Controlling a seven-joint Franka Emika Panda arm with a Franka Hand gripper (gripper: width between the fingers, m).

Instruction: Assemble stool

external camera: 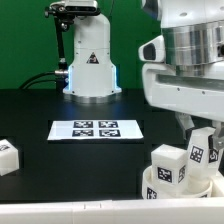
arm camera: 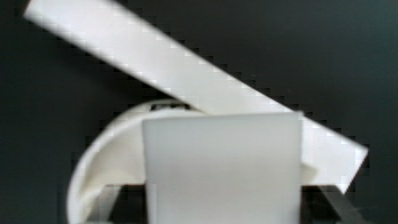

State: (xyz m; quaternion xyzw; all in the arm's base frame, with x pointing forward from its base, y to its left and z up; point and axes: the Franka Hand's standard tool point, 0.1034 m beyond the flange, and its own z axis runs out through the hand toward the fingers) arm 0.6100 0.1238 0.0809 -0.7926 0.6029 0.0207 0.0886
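My gripper (external camera: 199, 135) hangs over the round white seat (external camera: 152, 184) at the front of the exterior view's right. It is shut on a white leg (external camera: 201, 150) that stands upright in the seat. In the wrist view this leg (arm camera: 217, 150) fills the gap between my gripper's (arm camera: 217, 205) dark fingers (arm camera: 118, 200), which press on both its sides. A second tagged leg (external camera: 168, 164) leans in the seat beside it and shows as a slanted white block (arm camera: 169, 65) in the wrist view. The seat's curved rim (arm camera: 98, 165) shows behind the held leg.
The marker board (external camera: 96, 128) lies flat in the middle of the black table. Another white leg (external camera: 8, 156) lies at the exterior view's left edge. The robot's white base (external camera: 90, 60) stands at the back. A pale table border (external camera: 70, 212) runs along the front.
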